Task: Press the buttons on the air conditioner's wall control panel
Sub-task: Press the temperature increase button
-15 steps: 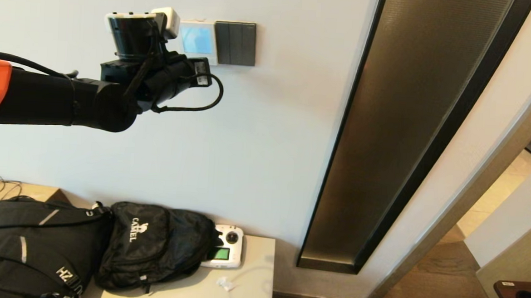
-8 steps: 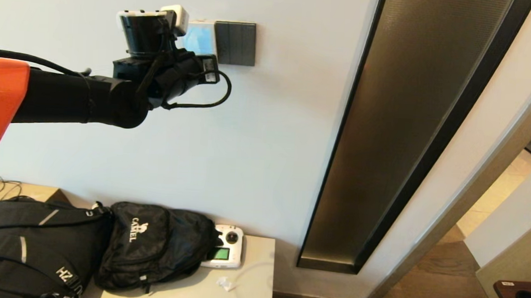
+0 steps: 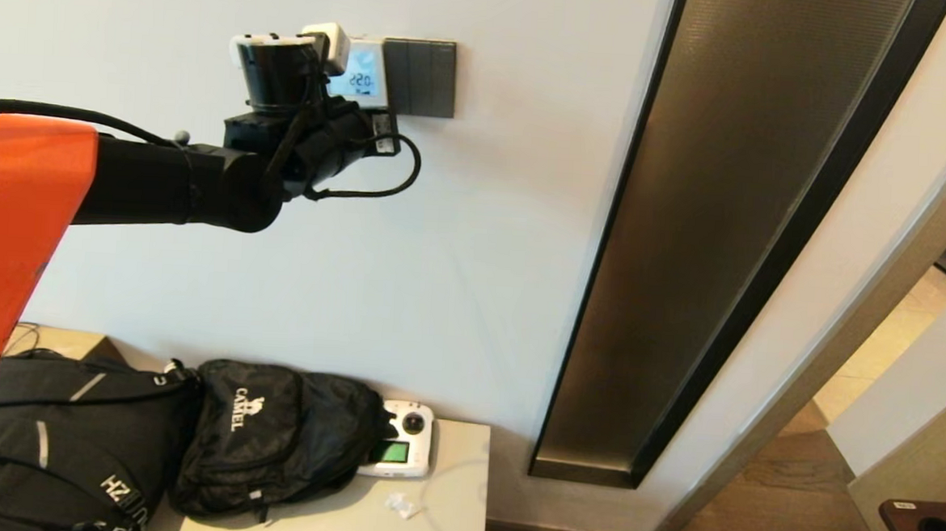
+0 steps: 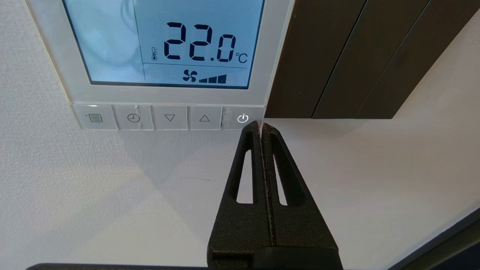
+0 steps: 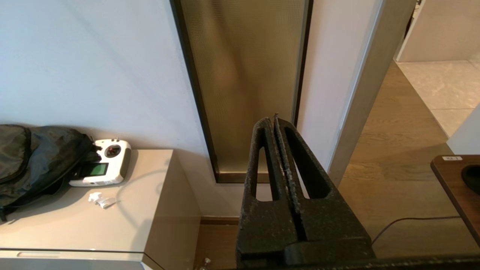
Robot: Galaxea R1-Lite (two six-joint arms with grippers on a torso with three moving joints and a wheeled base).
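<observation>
2 black fingers of the left tool are pressed flat together into a single wedge, gripping nothing, and their tips sit at the lower right corner of the power button, at the right end of the buttons. Whether the tips are pushing the key or only touching its edge cannot be told. Over the last 1 second the left arm has slid toward the air conditioner's wall control panel and now hides its left side in the head view. The screen, a blank pale blue 1 second ago, now reads 22.0 °C with a fan symbol and rising bars. That suggests the power press has registered, so 1 key is likely done and 4 remain: up arrow, down arrow, clock and menu, running away from the tool along the same row.

The panel is a white square unit, mounted high on the pale wall, with 5 translucent keys under the glowing screen. A dark grey switch plate adjoins its right side.

The right tool hangs parked low near the frosted glass strip, its fingers also pressed together and empty. Below, a white handheld remote lies on the worktop beside black backpacks.
</observation>
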